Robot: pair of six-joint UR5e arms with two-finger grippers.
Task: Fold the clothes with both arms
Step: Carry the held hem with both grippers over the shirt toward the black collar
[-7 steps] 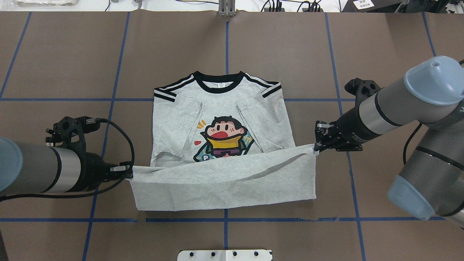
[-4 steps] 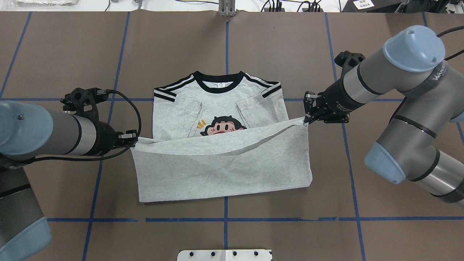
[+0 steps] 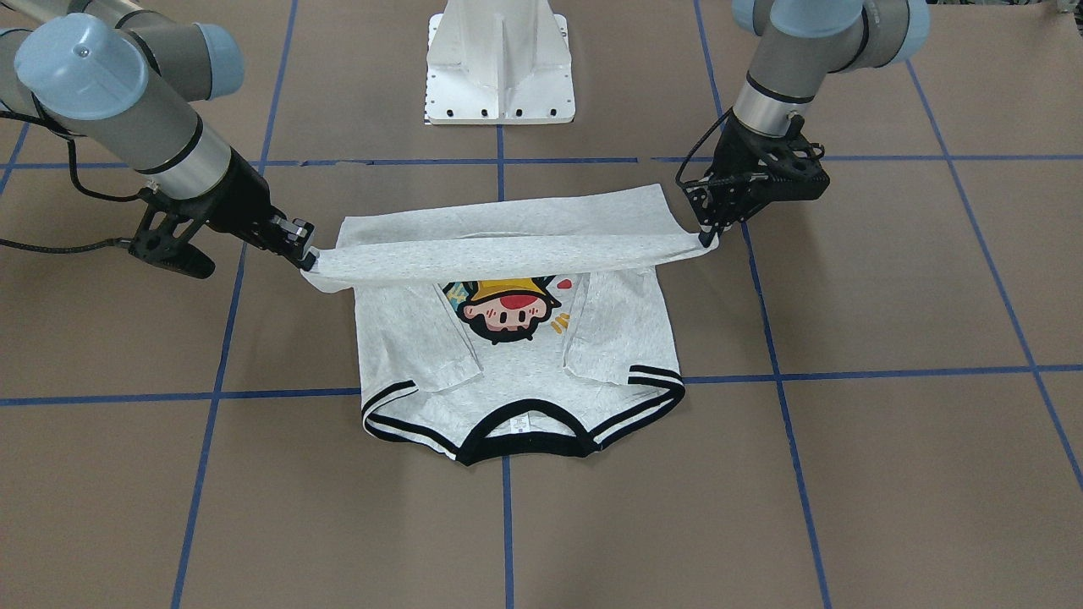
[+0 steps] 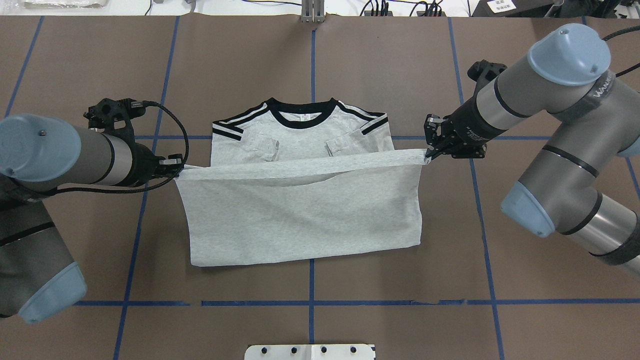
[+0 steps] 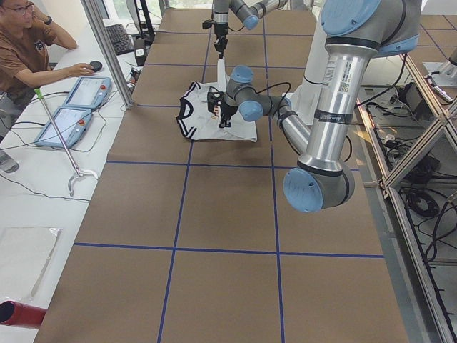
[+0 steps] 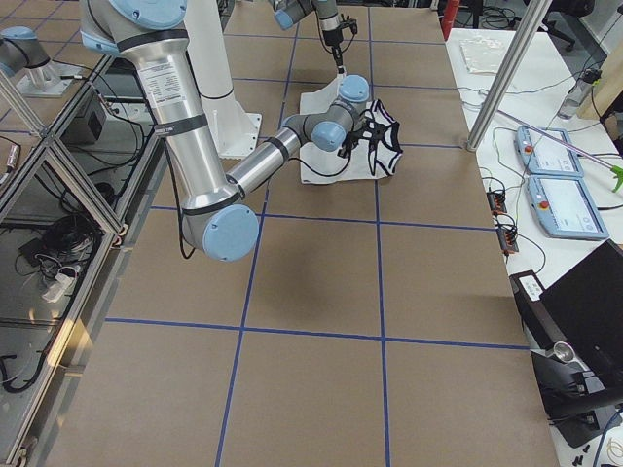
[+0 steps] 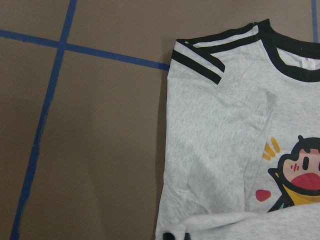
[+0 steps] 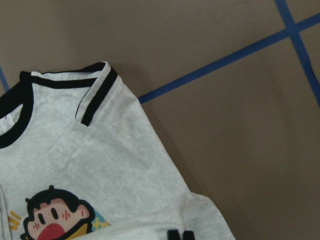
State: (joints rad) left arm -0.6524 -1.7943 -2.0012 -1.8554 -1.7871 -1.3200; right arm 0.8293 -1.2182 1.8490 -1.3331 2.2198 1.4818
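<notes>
Grey T-shirt [image 4: 300, 220], collar [image 4: 301, 114] away from pedestal [image 4: 310, 351], hem [image 4: 300, 167] crosswise.

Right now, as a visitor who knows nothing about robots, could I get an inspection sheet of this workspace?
Surface: brown table with a blue tape grid, flat.
Job's things: grey T-shirt, sleeves folded in, collar end lying flat. Its bottom hem is lifted and stretched between the arms, above the cartoon print.
Clutter: nothing seen on the table.
Jaws: left arm and right arm each have their jaws shut on one corner of the hem.
Cables: black cable loops at the left wrist, beside the cloth.
Surroundings: white pedestal at the robot's side of the table. A seated person is at a side desk with two control pads.
</notes>
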